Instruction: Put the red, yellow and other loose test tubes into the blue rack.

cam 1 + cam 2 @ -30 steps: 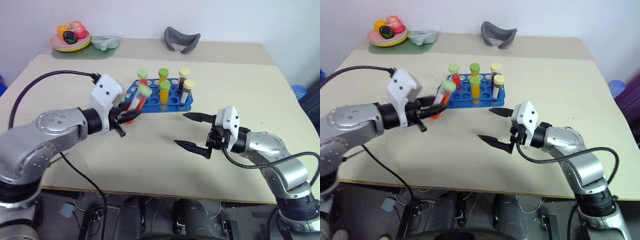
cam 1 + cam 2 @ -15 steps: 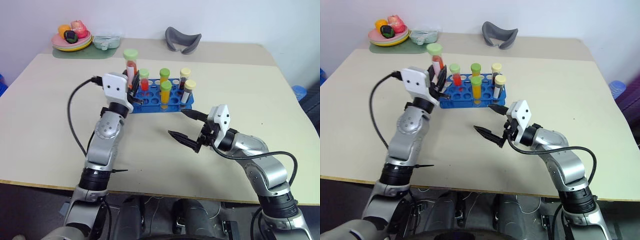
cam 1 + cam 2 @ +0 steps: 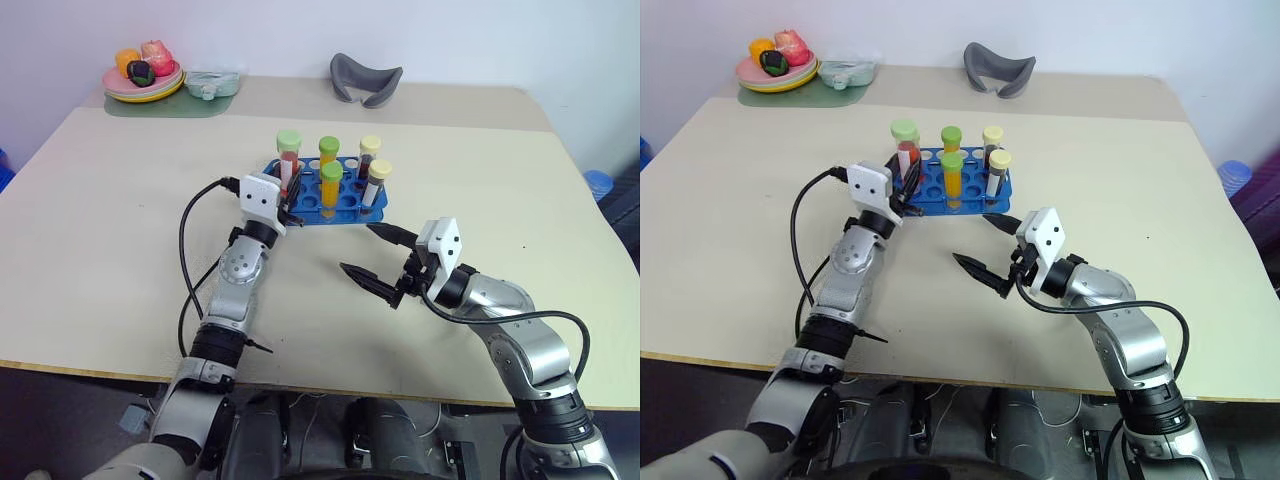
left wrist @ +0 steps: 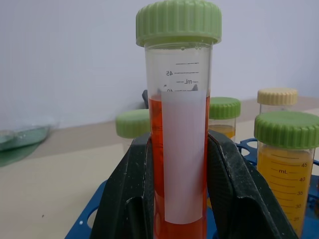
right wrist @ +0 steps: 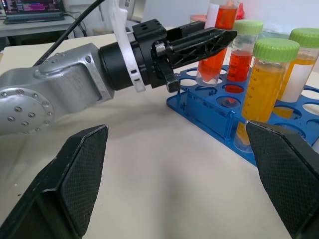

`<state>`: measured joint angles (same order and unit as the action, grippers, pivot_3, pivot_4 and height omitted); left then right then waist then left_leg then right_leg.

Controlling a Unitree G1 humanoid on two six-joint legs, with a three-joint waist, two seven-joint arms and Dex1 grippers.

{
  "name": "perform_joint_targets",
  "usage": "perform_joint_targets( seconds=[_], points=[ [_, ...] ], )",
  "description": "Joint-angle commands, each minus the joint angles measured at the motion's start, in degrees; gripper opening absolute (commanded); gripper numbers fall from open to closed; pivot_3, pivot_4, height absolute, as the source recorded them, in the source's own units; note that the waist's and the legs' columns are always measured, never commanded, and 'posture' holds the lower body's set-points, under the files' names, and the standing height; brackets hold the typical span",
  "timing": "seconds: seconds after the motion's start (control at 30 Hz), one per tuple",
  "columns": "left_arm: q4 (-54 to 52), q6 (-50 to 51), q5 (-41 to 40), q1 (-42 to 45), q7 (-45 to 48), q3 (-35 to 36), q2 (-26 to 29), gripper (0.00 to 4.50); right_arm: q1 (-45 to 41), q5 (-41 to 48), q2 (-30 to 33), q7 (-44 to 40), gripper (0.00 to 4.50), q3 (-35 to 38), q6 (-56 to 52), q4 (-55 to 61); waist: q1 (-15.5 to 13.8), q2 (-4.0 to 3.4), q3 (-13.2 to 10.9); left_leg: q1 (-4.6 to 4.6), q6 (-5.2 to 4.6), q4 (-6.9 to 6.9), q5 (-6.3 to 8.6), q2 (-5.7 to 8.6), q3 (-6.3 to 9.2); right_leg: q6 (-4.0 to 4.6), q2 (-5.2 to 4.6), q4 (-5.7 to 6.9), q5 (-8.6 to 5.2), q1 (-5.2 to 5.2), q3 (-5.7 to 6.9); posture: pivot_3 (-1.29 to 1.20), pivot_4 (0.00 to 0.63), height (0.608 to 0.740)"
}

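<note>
My left gripper (image 3: 284, 192) is shut on the red test tube (image 4: 179, 149), which has a green cap and a white label. It holds the tube upright over the left end of the blue rack (image 3: 352, 207), with the tube's lower end (image 5: 205, 74) at a hole near the rack's corner. Standing in the rack are another red tube (image 5: 240, 52), two yellow tubes with green caps (image 3: 330, 188) and two cream-capped tubes (image 3: 377, 180). My right gripper (image 3: 358, 248) hovers open and empty over the table, in front of the rack's right half.
At the back left, a plate of toy fruit (image 3: 143, 80) sits beside a small pale container (image 3: 212, 83) on a green mat. A grey curved object (image 3: 365, 78) lies at the back centre. A black cable (image 3: 196, 240) loops off my left arm.
My left gripper has turned the red tube upright, then brought it down and forward to the rack's left end. The right gripper has stayed almost still, open.
</note>
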<state>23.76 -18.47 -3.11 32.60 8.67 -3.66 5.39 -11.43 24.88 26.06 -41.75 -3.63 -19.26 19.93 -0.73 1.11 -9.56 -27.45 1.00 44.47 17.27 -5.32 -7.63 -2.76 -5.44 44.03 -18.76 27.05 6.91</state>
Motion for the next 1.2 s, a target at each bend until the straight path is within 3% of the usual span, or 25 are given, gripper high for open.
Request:
perform_joint_targets(
  seconds=[0.03,1.2],
  points=[
    [0.95,-2.79,0.08,1.66,0.48,0.71,-0.94,0.83,0.03,0.22,-0.21,0.25,4.50,1.25,1.18,1.18,0.00,0.00,0.00,0.00,0.00,0.00,0.00,0.00,0.00,0.00,0.00,0.00,0.00,0.00,0.00,0.00,0.150,0.669],
    [3.34,-3.03,0.53,-0.62,1.59,2.14,-1.86,0.83,-0.14,0.63,-0.04,0.98,4.50,1.03,0.19,2.11,0.03,0.00,0.00,0.01,0.00,0.00,0.00,-0.01,0.00,0.00,0.00,0.00,0.00,0.00,0.00,0.00,0.150,0.669]
  ],
)
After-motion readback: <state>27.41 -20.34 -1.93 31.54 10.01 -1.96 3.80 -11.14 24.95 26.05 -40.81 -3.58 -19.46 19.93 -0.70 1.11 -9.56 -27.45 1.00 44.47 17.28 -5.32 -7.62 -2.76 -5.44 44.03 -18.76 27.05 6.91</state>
